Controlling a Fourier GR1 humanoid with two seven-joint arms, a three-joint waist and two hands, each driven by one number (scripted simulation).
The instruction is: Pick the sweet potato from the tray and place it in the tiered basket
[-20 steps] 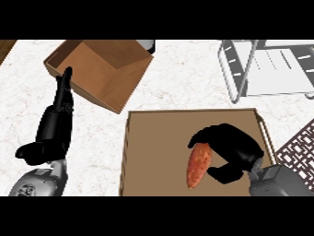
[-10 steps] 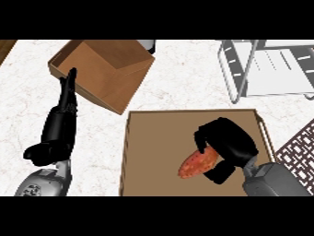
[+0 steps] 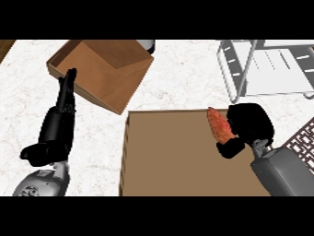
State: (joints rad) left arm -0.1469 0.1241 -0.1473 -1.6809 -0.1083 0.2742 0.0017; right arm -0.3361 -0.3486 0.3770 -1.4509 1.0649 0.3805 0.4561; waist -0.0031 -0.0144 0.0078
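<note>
We are holding the sweet potato (image 3: 219,125) in our right hand (image 3: 249,124), fingers curled round it, over the tray (image 3: 166,156); the basket (image 3: 271,69) is standing at one o'clock, the box (image 3: 105,69) at eleven, our left hand (image 3: 59,120) resting straight-fingered.

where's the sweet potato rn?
Head view, right of centre: the sweet potato is held in the right hand at the tray's far right edge, short of the tiered basket.

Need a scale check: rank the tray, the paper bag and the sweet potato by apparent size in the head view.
1. tray, largest, though its lower edge is cut off.
2. brown paper bag, clearly smaller in area.
3. sweet potato, smallest, held in the right hand and partly hidden.
</note>
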